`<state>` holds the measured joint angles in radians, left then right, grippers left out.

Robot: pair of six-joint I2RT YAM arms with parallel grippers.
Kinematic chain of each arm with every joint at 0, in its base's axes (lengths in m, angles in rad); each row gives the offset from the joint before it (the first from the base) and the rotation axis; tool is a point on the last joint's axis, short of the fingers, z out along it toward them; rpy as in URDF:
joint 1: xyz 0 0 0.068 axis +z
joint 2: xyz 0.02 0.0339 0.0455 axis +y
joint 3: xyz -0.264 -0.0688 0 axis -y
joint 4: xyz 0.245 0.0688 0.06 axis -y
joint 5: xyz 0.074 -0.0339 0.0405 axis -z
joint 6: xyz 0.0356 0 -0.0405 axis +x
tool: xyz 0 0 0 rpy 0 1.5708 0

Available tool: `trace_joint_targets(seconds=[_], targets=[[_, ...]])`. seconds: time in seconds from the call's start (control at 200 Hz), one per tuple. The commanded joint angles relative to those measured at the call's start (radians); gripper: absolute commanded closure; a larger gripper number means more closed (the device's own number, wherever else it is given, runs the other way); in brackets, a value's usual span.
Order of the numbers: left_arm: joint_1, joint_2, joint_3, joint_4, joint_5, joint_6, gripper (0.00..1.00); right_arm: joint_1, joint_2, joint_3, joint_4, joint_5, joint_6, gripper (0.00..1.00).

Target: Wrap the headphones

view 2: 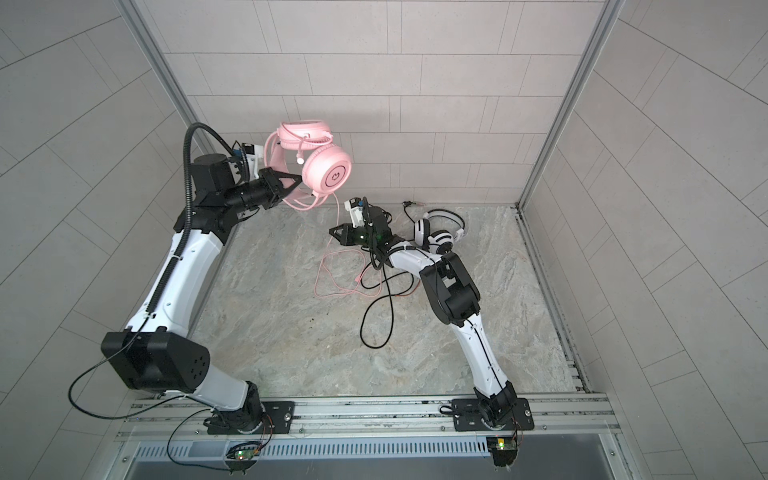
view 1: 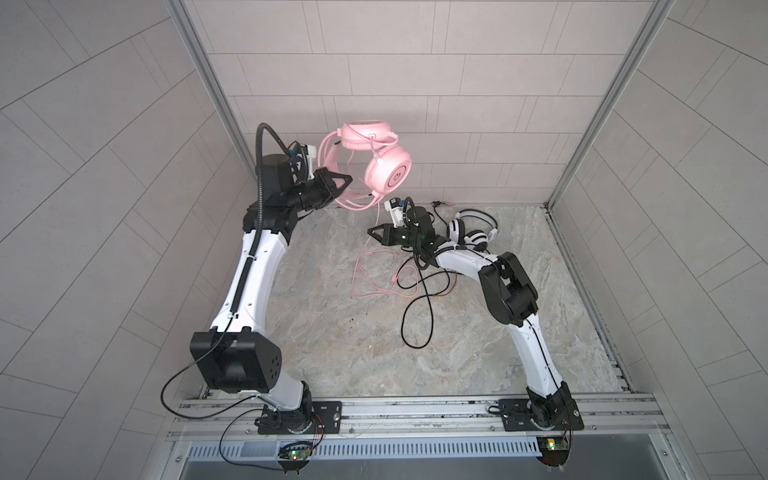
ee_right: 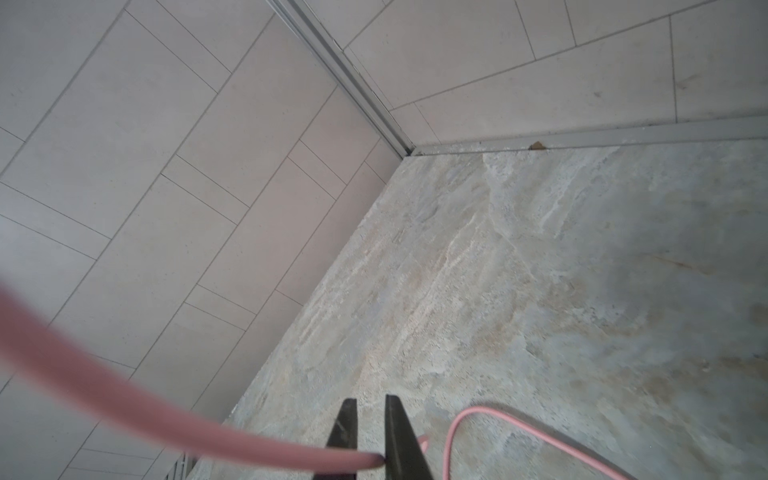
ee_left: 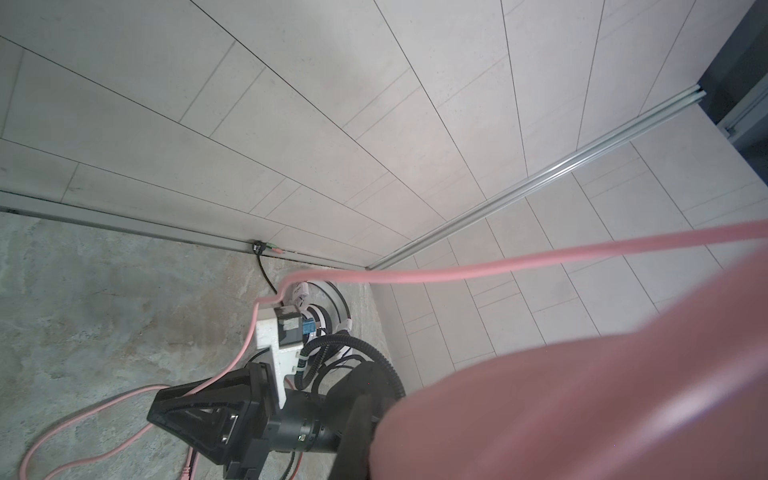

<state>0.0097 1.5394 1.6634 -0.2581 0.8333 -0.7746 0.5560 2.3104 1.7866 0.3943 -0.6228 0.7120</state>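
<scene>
Aloft, the left gripper [view 1: 347, 180] has its fingers clamped tight on the headband of the pink headset [view 1: 388, 172]. The headset's two earcups hang just beyond the fingertips, well clear of the table [view 1: 332, 332]. From the headset the pink cable [ee_left: 498, 266] drops to the right gripper [view 1: 371, 231], which hovers low over the table. Its fingers [ee_right: 397, 428] stand almost together, gripping the cable where it threads the narrow gap between them, and the slack lies in loops on the table just below the fingertips. Behind that gripper's wrist, well apart from its fingers, the striped headset [view 1: 473, 239] lies on the table, its black cable [view 1: 402, 326] trailing in loose loops that cross the pink ones.
</scene>
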Motion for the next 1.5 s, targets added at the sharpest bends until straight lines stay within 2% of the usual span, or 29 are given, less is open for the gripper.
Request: trace_joint_targets(seconds=[0.0,0.185,0.405,0.495,0.666,0.821,1.031,1.206,1.316,1.496], targets=[[0.029,-0.03,0.006,0.072,-0.008,-0.06,1.0,0.014,-0.034,0.006,0.019,0.02,-0.005,0.9],[0.093,-0.013,0.01,0.063,-0.118,-0.126,1.0,0.046,-0.126,-0.066,-0.188,0.045,-0.131,0.92],[0.151,0.042,-0.033,0.274,-0.143,-0.258,1.0,0.126,-0.354,-0.275,-0.443,0.158,-0.348,0.92],[0.169,0.07,-0.014,0.256,-0.16,-0.239,1.0,0.162,-0.462,-0.36,-0.525,0.248,-0.426,0.92],[0.195,0.089,0.0,0.199,-0.222,-0.181,1.0,0.218,-0.601,-0.434,-0.65,0.374,-0.494,0.92],[0.196,0.083,0.058,-0.035,-0.376,-0.022,1.0,0.279,-0.651,-0.389,-0.79,0.485,-0.567,0.93],[0.194,0.048,0.05,-0.202,-0.562,0.173,1.0,0.35,-0.667,-0.253,-0.971,0.583,-0.683,0.93],[0.196,-0.02,-0.037,-0.208,-0.67,0.257,1.0,0.368,-0.671,-0.161,-1.037,0.585,-0.719,0.93],[0.195,-0.017,-0.026,-0.271,-0.733,0.314,1.0,0.382,-0.669,-0.093,-1.092,0.609,-0.739,0.93],[0.19,-0.011,-0.029,-0.304,-0.741,0.36,1.0,0.387,-0.709,-0.01,-1.146,0.686,-0.782,0.93]])
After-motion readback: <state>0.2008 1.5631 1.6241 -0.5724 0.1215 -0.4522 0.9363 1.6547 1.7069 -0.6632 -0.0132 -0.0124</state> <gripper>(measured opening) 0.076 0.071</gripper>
